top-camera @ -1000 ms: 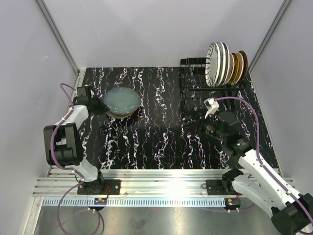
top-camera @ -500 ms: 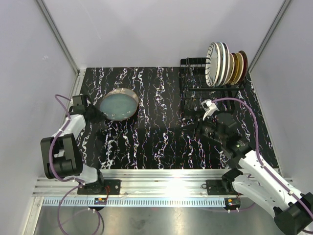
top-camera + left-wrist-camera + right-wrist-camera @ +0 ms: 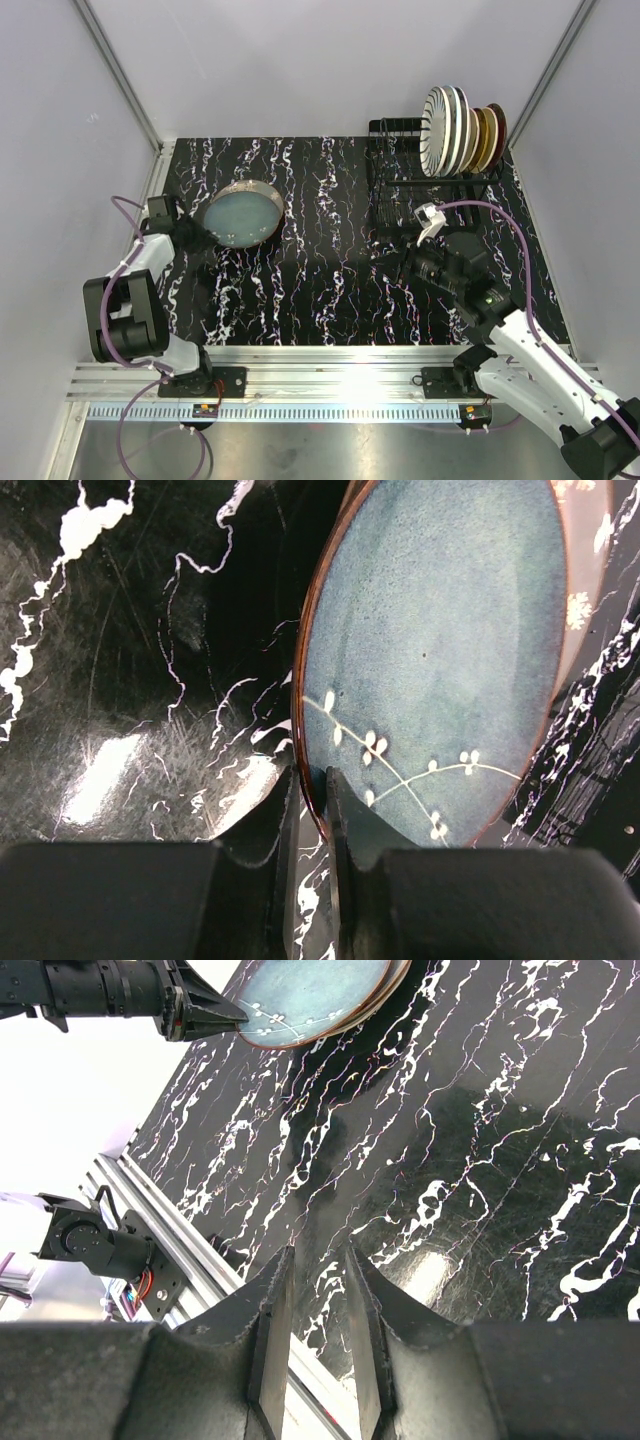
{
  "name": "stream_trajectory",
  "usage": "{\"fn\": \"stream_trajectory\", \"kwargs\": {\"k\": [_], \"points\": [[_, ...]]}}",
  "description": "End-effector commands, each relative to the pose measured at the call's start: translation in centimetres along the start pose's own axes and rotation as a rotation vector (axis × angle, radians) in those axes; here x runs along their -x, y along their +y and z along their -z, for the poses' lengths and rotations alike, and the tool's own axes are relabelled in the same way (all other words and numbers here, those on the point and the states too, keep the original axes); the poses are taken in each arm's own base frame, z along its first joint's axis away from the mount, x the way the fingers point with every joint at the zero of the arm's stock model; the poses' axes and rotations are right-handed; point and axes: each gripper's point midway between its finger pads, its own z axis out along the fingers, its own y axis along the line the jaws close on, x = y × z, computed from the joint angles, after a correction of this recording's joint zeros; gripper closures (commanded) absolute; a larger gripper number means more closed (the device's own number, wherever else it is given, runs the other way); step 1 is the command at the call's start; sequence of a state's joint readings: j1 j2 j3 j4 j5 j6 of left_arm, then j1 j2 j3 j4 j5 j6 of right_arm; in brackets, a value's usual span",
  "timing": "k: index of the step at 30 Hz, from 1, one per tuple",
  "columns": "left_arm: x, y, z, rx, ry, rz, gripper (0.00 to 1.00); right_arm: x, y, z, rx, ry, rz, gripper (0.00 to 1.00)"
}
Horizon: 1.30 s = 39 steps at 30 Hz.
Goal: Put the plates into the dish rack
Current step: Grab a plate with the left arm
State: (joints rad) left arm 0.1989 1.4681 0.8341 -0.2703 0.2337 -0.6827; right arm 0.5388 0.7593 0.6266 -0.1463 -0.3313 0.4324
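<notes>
Where the blue-grey plate [image 3: 430, 650] tilts up at the far left of the worktop [image 3: 320, 290], our left fingers [image 3: 350, 830] clench its rim, another plate [image 3: 585, 570] beneath it. Our right fingers [image 3: 268, 1350] hang parted, empty, near the dish rack [image 3: 400, 190], where several plates [image 3: 460, 130] stand on edge.

The tabletop [image 3: 330, 270] fills the centre of the frame; its surface is black with white marble-like veining. White wall panels [image 3: 300, 60] enclose it at the top, left and right. Metal posts run diagonally at upper left [image 3: 115, 70] and upper right [image 3: 550, 70]. An aluminium rail [image 3: 330, 365] spans the lower frame, with a steel sheet [image 3: 330, 450] below it.
</notes>
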Motion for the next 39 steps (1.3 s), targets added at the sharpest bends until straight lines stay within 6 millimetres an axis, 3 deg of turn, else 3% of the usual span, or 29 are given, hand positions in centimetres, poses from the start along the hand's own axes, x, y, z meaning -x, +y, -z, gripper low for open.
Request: {"fn": "stream_trajectory", "kwargs": {"k": [1, 7, 15, 28, 39], "points": [[-0.6, 0.1, -0.6, -0.021, 0.024, -0.008, 0.93, 0.4, 0.5, 0.2, 0.015, -0.03, 0.015, 0.66], [-1.0, 0.3, -1.1, -0.03, 0.048, 0.014, 0.92, 0.1, 0.4, 0.2, 0.012, -0.028, 0.014, 0.66], [-0.5, 0.2, -1.2, -0.034, 0.04, 0.013, 0.76, 0.0, 0.1, 0.1, 0.003, -0.027, 0.018, 0.66], [-0.7, -0.2, -1.4, -0.062, 0.046, 0.02, 0.67, -0.6, -0.6, 0.0, -0.013, -0.017, 0.022, 0.65], [-0.1, -1.7, -1.5, -0.138, 0.031, 0.023, 0.5, -0.9, -0.9, -0.1, -0.022, -0.013, 0.02, 0.65]]}}
